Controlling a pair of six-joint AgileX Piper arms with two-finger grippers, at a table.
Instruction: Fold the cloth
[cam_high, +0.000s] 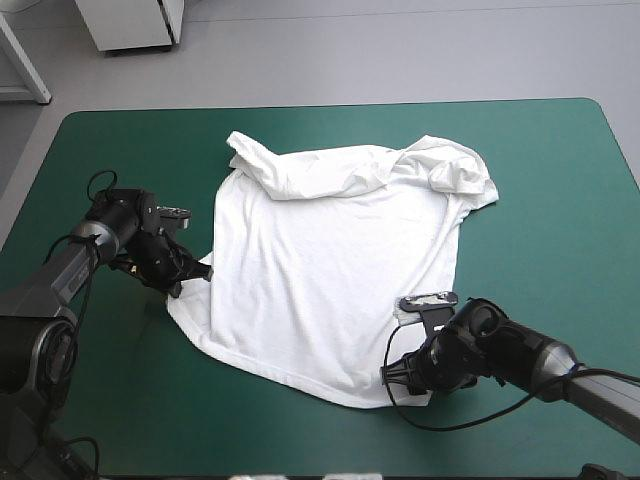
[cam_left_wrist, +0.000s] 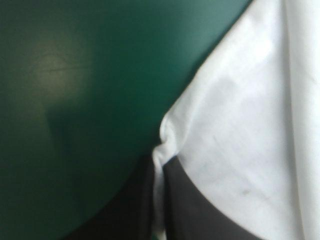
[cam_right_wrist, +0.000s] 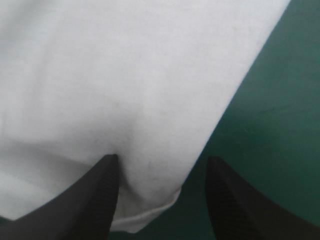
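Left wrist view: your left pincer (cam_left_wrist: 161, 159) is all but closed, its black fingers (cam_left_wrist: 192, 207) pinching a narrow fold at the edge of the white T-shirt (cam_left_wrist: 250, 125). Bare teal-green cover (cam_left_wrist: 75, 100) lies just beside the pinch.

In the right wrist view, your right pincer (cam_right_wrist: 161, 165) stands wide open. A hemmed corner of the garment lies flat between the fingers, one tip over the cloth and the other over bare cover.

From the high view, the T-shirt is spread across the middle of the counter (cam_high: 560, 300), smooth over its near part. Its far part is rumpled and folded back on itself. Your left pincer meets the garment's left edge, your right its near right corner.
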